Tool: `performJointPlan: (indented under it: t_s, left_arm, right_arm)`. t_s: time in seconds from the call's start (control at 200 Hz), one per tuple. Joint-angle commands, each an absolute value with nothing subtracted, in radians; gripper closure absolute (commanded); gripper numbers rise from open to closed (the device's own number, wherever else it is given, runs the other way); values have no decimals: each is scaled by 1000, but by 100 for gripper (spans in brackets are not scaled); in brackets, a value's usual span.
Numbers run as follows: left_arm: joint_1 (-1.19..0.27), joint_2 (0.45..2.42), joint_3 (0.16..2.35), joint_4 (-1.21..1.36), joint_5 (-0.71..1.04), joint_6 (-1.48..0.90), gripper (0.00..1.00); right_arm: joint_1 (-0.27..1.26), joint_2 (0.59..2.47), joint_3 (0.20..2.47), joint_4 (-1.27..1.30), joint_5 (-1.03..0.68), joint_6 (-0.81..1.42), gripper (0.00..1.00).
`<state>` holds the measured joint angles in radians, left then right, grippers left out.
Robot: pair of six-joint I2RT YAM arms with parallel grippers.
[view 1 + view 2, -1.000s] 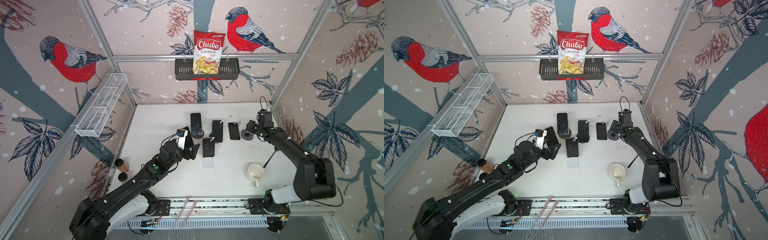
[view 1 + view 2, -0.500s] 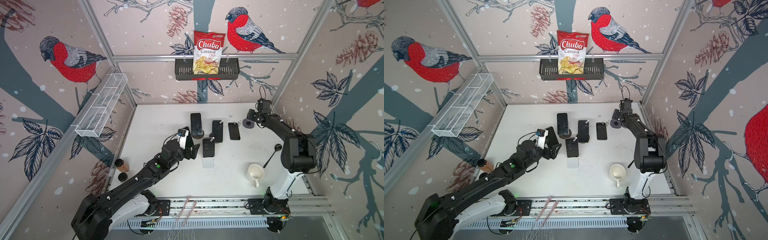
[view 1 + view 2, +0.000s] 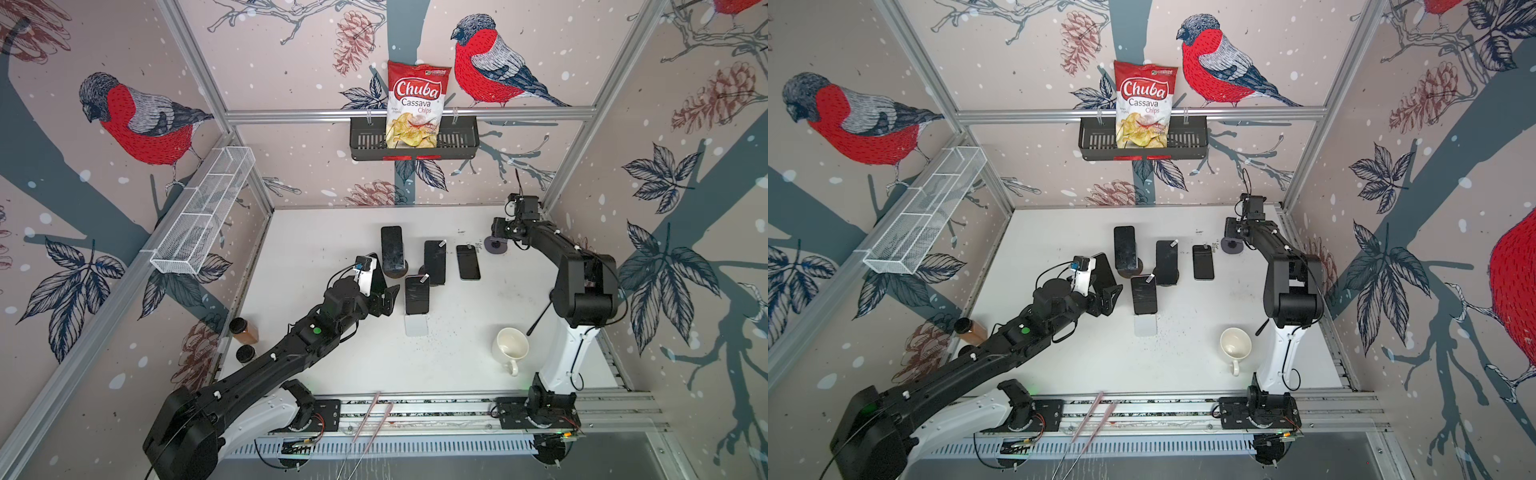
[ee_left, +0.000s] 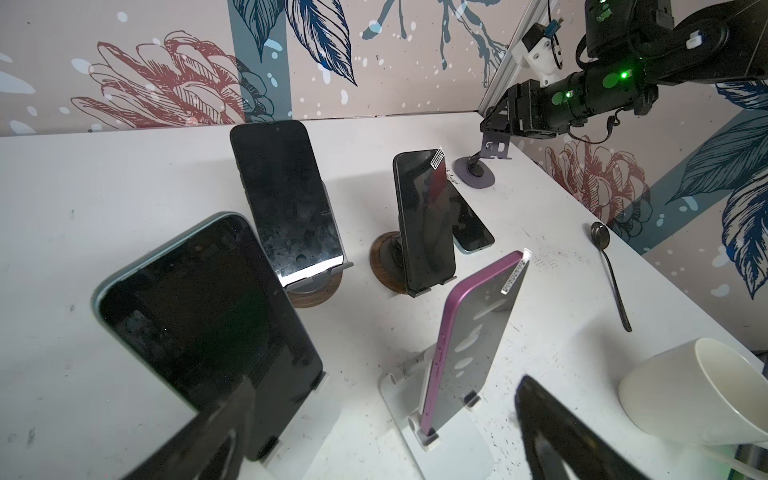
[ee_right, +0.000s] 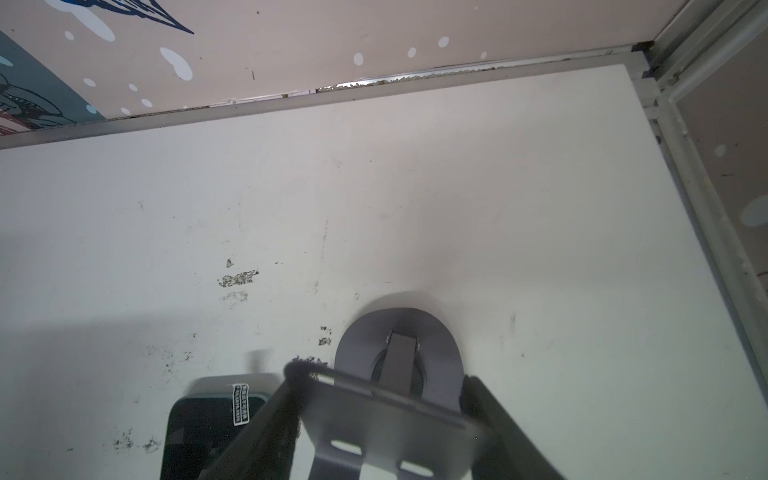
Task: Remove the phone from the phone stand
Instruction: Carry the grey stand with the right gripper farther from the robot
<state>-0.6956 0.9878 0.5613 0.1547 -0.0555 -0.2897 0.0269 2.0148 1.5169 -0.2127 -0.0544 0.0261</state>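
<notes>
Right wrist view records the right gripper [image 5: 380,399] opening around the plate of the empty grey stand [image 5: 361,332], now shifted rearward toward the corner, its phone [image 5: 208,432] lying flat just beside it, while the left gripper [image 3: 388,297], wide open and empty, faces the propped phones [image 3: 417,295], so further removals appear outstanding.

A dark phone [image 3: 468,262] lies flat beside the seemingly empty grey stand [image 3: 495,245].

Both top views look steeply down on the table [image 3: 340,232] (shared whole); wrist cameras sit close above it.
</notes>
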Motion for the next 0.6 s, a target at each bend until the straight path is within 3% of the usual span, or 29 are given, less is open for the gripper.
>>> performJointPlan:
  t_s: [0.0, 0.596]
  left_arm:
    - [-696, 992, 568, 195, -62, -297, 3]
    - [-696, 983, 571, 175, -71, -307, 3]
  right_arm:
    - [24, 2028, 1528, -188, -91, -23, 36]
    - [24, 2003, 1525, -176, -98, 28, 20]
